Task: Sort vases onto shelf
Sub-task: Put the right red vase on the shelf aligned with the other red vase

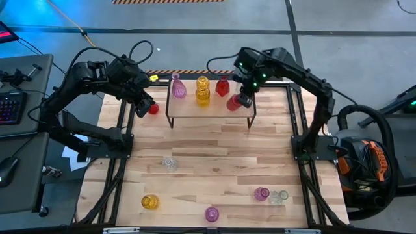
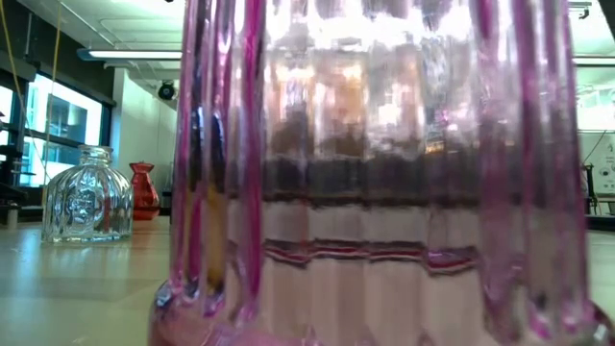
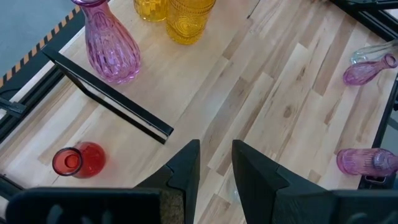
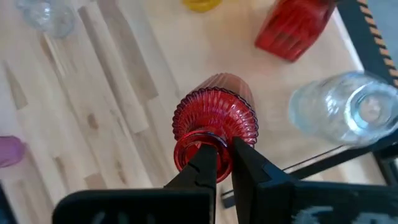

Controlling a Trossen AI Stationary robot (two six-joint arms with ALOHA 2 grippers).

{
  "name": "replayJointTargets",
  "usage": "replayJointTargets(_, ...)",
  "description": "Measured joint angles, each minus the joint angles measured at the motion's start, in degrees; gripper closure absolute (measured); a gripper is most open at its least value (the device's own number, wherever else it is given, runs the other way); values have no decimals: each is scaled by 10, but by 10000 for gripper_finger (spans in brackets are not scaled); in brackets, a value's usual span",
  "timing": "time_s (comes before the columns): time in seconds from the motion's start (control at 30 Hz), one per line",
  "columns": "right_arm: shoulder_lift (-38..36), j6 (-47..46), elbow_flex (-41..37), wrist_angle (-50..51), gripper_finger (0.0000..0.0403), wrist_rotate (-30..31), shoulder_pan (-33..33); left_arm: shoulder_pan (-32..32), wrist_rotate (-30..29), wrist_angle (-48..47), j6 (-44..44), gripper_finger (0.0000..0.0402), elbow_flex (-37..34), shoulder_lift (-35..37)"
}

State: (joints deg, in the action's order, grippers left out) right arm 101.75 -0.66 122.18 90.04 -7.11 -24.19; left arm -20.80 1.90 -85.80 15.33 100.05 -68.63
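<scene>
The shelf (image 1: 209, 118) has a black frame and stands at the table's far middle. On it stand a pink vase (image 1: 176, 88), two yellow vases (image 1: 203, 91), a red vase (image 1: 223, 86) and a clear vase (image 4: 348, 109). My right gripper (image 4: 224, 163) is over the shelf's right end, shut on a ribbed red vase (image 1: 234, 102). My left gripper (image 3: 216, 168) hangs open and empty left of the shelf. Beside it, another red vase (image 1: 153, 108) stands on its base on the table. My right gripper holds the ribbed red vase by the mouth end of its neck (image 4: 189, 152), pinched between the two fingers. The fingers come from above, slanting down. The vase hangs below them, round body (image 4: 217, 115) downward. The fingers leave the rim itself in view.
Loose vases stand on the near half of the table: clear (image 1: 169, 163), yellow (image 1: 150, 202), pink (image 1: 212, 214), pink (image 1: 261, 194) and clear (image 1: 279, 196). One pink vase (image 2: 384, 173) fills the low view. Bare wood lies between the shelf and these.
</scene>
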Motion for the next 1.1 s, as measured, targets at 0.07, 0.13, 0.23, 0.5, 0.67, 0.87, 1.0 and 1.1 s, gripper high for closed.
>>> replayJointTargets(0.07, 15, 16, 12, 0, 402, 0, -6, 0, 0, 0, 0, 316, 0, 0)
replayJointTargets(0.13, 29, 31, 25, 0, 402, -5, -10, 0, 0, 0, 0, 316, 0, 0)
replayJointTargets(0.23, 48, 52, 44, 0, 402, -9, -13, 0, 0, 0, 0, 316, 0, 0)
replayJointTargets(0.5, 71, 82, 68, -8, 402, -13, -23, 0, 0, 0, 0, 316, 0, 0)
replayJointTargets(0.67, 71, 87, 64, -20, 402, -25, -28, 0, 0, 0, 0, 316, 0, 0)
replayJointTargets(0.87, 74, 93, 64, -41, 402, -30, -28, 0, 0, 0, 0, 316, 0, 0)
replayJointTargets(1.0, 86, 92, 64, -37, 399, -35, -30, 0, 0, 0, 0, 316, 0, 0)
replayJointTargets(1.1, 88, 92, 64, -40, 385, -37, -32, 0, 0, 0, 0, 316, 0, 0)
